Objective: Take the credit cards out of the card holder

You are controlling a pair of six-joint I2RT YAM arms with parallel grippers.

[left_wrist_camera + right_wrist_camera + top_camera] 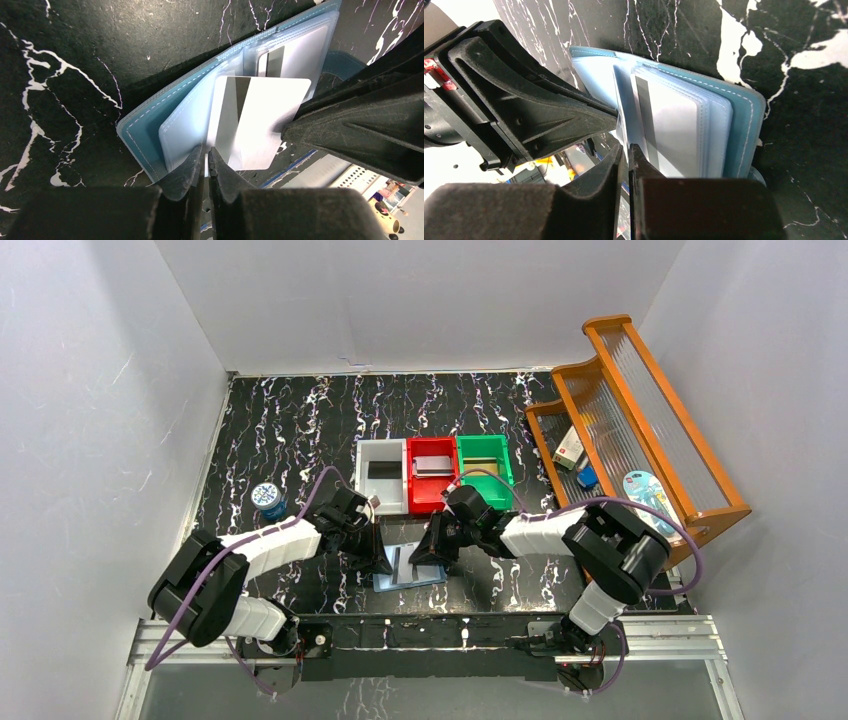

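Just on the near side of the red bin (432,506), the card holder (410,576) lies open on the black marbled surface (290,420), paler blue inside turned up and its clear pockets (704,125) fanned apart; the left tool (372,552) sits to the near-left of that bin and the right tool (432,548) directly on its near side, the two tips meeting over the holder; a pale grey card (260,120) with a dark stripe stands partly out of the pockets, tilted up from the blue cover; seen from the left wrist, the left tool's fingers (192,165) are pressed almost together with only a sliver between them, pinching the card's lower corner; the right tool's tip touches the same card's opposite edge; seen from the right wrist, its fingers are likewise pressed together on a thin pale sheet that appears to be this card, though a pocket leaf cannot be ruled out; a second card (274,59), also striped, rests inside a pocket further back; the grey bin (362,480) touches the red bin's left side and the green bin (508,475) its right; a wooden rack (640,430) stands well to the right of the red bin, a round blue tin (268,498) well to its left.
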